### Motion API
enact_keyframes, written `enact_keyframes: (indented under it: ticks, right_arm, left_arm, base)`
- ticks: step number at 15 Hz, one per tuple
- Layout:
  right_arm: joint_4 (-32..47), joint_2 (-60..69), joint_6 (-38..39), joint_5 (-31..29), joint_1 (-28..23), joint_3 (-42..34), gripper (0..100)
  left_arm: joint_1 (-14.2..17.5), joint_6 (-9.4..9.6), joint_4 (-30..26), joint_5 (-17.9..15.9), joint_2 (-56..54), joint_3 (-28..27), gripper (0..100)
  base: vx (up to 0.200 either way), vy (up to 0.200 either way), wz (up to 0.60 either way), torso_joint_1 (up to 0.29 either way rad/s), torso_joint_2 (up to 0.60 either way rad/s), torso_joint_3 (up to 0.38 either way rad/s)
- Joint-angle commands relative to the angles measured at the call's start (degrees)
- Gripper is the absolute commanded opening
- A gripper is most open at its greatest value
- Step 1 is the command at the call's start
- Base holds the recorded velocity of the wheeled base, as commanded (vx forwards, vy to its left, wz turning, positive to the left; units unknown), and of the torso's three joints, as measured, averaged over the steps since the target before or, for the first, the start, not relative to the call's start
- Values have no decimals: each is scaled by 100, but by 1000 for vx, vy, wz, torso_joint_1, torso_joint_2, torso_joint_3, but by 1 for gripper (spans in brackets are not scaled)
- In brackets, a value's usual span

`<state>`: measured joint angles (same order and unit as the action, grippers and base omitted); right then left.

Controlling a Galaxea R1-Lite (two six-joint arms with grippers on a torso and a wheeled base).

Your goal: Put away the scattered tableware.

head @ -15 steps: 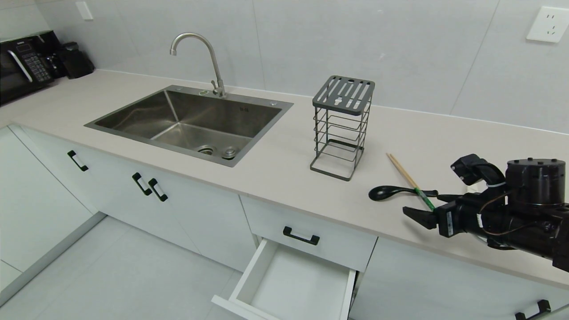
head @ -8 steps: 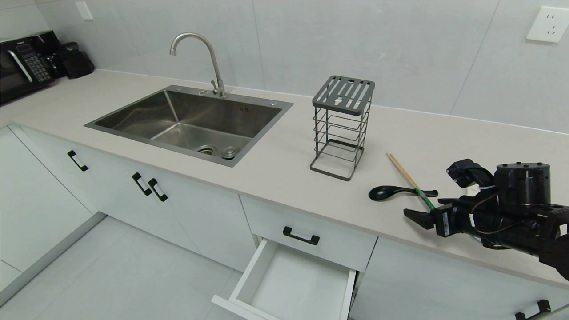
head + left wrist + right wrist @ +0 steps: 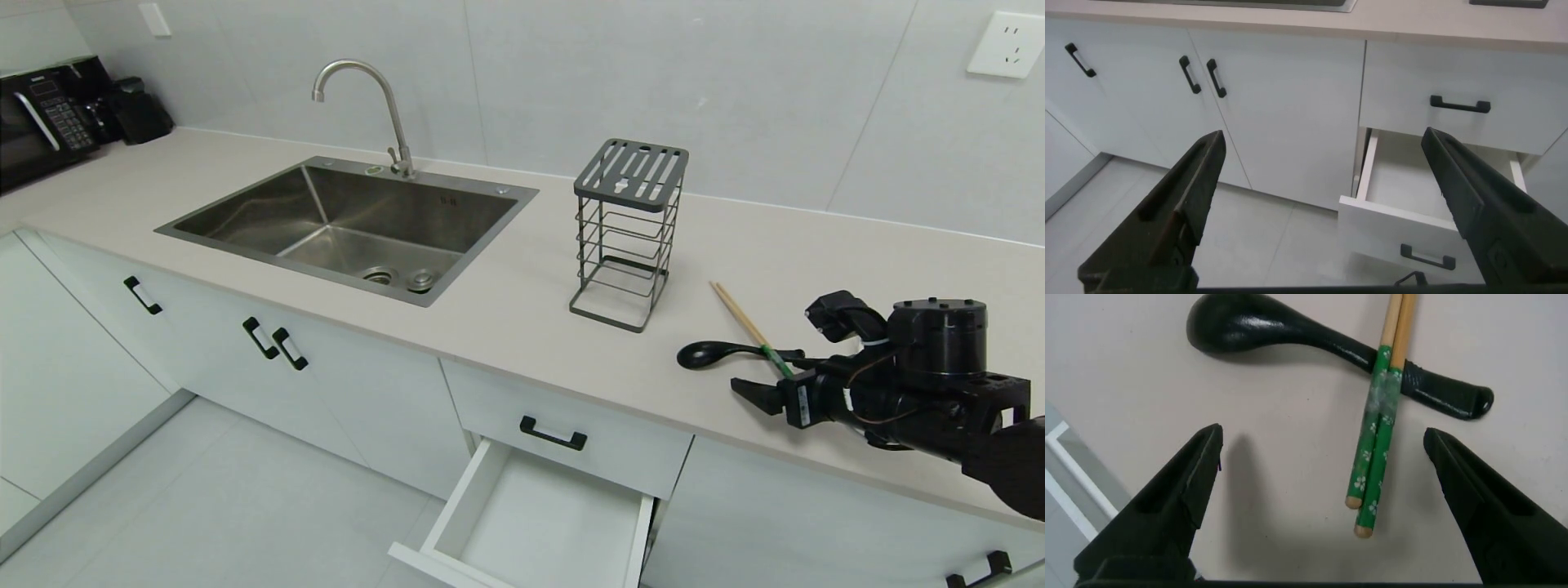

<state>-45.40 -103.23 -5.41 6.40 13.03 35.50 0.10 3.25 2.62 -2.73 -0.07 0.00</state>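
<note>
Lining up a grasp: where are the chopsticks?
Head view: the chopsticks lie on the counter right of the wire rack, across the black spoon, just before the right gripper.

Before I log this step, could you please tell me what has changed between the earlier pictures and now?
The right end effector has edged towards the robot's left, closing in on the black spoon and the chopsticks, jaws open and holding nothing. The spoon, the chopsticks, the wire rack and the open drawer stayed where they were.
</note>
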Motion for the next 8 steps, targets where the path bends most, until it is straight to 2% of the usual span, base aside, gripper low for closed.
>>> enact_keyframes:
  ticks: [1, 8]
  right_arm:
    - [-4, -92, -4, 2, 6, 124, 100]
    - [-4, -268, -12, -16, -2, 256, 100]
  left_arm:
    - [-1, 0, 2, 1, 7, 0, 100]
    - [-1, 0, 2, 1, 7, 0, 100]
  base:
    - [0, 0, 0, 0, 0, 0]
    - [0, 0, 0, 0, 0, 0]
